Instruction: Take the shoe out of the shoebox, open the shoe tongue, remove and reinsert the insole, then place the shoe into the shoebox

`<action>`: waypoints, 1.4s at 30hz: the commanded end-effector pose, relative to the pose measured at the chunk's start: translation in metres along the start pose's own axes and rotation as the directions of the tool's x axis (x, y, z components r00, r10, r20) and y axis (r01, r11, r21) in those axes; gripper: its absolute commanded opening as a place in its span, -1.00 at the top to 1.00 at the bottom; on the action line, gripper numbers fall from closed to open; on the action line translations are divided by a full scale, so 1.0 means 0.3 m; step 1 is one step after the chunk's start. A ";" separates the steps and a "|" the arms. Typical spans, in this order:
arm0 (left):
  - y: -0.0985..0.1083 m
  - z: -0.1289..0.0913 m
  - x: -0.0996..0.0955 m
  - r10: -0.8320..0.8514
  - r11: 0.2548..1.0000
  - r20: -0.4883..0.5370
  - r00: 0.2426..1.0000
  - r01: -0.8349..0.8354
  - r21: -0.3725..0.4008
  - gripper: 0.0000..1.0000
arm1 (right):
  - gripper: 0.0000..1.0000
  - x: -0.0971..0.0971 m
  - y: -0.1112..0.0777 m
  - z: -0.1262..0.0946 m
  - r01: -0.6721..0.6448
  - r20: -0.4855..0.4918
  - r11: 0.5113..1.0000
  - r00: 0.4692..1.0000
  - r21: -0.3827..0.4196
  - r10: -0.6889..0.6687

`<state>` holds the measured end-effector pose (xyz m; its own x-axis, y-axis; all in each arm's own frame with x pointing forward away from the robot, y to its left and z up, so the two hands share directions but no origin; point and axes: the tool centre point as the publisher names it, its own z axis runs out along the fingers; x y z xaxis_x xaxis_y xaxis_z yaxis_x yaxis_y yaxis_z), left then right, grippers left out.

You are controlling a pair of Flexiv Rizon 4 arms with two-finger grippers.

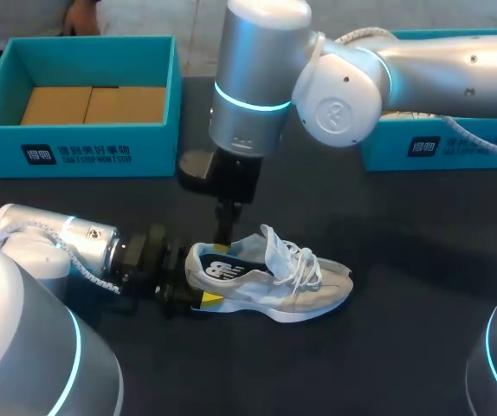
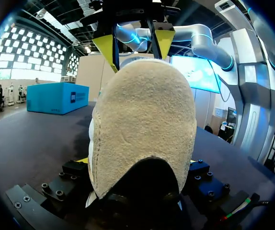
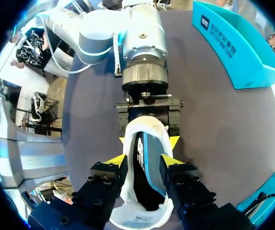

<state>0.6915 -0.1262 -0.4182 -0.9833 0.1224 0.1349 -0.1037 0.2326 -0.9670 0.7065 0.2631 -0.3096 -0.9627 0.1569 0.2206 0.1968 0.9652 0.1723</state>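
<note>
A grey and white shoe (image 1: pixel 274 286) with white laces lies on its sole mid-table, toe to the right. My left gripper (image 1: pixel 195 277) comes in low from the left and is shut on the heel; its yellow tips flank the heel in the right wrist view (image 3: pixel 148 141). The suede heel (image 2: pixel 142 124) fills the left wrist view. My right gripper (image 3: pixel 142 160) hangs straight down over the shoe's mouth (image 1: pixel 224 236), its fingers part open. The dark insole (image 3: pixel 149 163) with a teal edge stands tilted inside the shoe.
An open teal shoebox (image 1: pixel 75 143) with cardboard inserts stands at the back left. A second teal box (image 1: pixel 439 147) sits at the back right, partly behind my right arm. Bare dark table lies in front of and to the right of the shoe.
</note>
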 end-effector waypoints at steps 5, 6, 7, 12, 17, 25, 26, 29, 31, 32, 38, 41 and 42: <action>0.009 -0.001 -0.007 -0.001 1.000 0.001 1.000 0.001 -0.001 1.00 | 0.17 0.003 -0.019 0.043 -0.009 -0.008 1.000 1.000 -0.017 0.009; 0.009 -0.001 -0.007 -0.001 1.000 0.001 1.000 0.001 -0.001 1.00 | 0.18 0.004 -0.020 0.046 -0.015 -0.011 1.000 1.000 -0.019 0.014; 0.009 -0.001 -0.007 -0.001 1.000 0.001 1.000 0.001 -0.001 1.00 | 0.18 0.004 -0.022 0.050 -0.019 -0.013 1.000 1.000 -0.020 0.019; 0.009 -0.001 -0.007 -0.001 1.000 0.001 1.000 0.001 -0.001 1.00 | 0.19 0.001 -0.034 0.072 -0.037 -0.019 0.999 0.999 -0.029 0.036; 0.009 -0.001 -0.007 -0.001 1.000 0.001 1.000 0.001 -0.001 1.00 | 0.23 -0.006 -0.038 0.086 -0.051 -0.029 0.998 0.998 -0.033 0.050; 0.009 -0.001 -0.007 -0.001 1.000 0.001 1.000 0.001 -0.001 1.00 | 0.29 -0.013 -0.053 0.106 -0.085 -0.039 0.995 0.996 -0.042 0.084; 0.009 -0.001 -0.007 -0.001 1.000 0.001 1.000 0.001 -0.001 1.00 | 0.29 -0.014 -0.053 0.106 -0.086 -0.039 0.995 0.996 -0.042 0.084; 0.009 -0.001 -0.007 -0.001 1.000 0.001 1.000 0.001 -0.001 1.00 | 0.30 -0.014 -0.058 0.110 -0.096 -0.043 0.994 0.995 -0.041 0.095; 0.009 -0.001 -0.007 -0.001 1.000 0.001 1.000 0.001 -0.001 1.00 | 0.30 -0.014 -0.062 0.115 -0.104 -0.051 0.994 0.993 -0.045 0.102; 0.009 -0.001 -0.007 -0.001 1.000 0.001 1.000 0.001 -0.001 1.00 | 0.31 -0.014 -0.063 0.119 -0.104 -0.053 0.993 0.993 -0.048 0.102; 0.009 -0.001 -0.007 -0.001 1.000 0.001 1.000 0.001 -0.001 1.00 | 0.36 -0.012 -0.062 0.136 -0.101 -0.079 0.993 0.992 -0.063 0.096; 0.009 -0.001 -0.007 -0.001 1.000 0.001 1.000 0.001 -0.001 1.00 | 0.41 -0.012 -0.062 0.145 -0.103 -0.091 0.992 0.991 -0.069 0.097; 0.009 -0.001 -0.007 -0.001 1.000 0.001 1.000 0.001 -0.001 1.00 | 0.44 -0.012 -0.063 0.148 -0.103 -0.095 0.992 0.991 -0.072 0.096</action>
<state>0.6915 -0.1262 -0.4183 -0.9833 0.1224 0.1349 -0.1037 0.2326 -0.9670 0.6976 0.2545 -0.3510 -0.9186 0.2323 0.3197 0.3073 0.9285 0.2083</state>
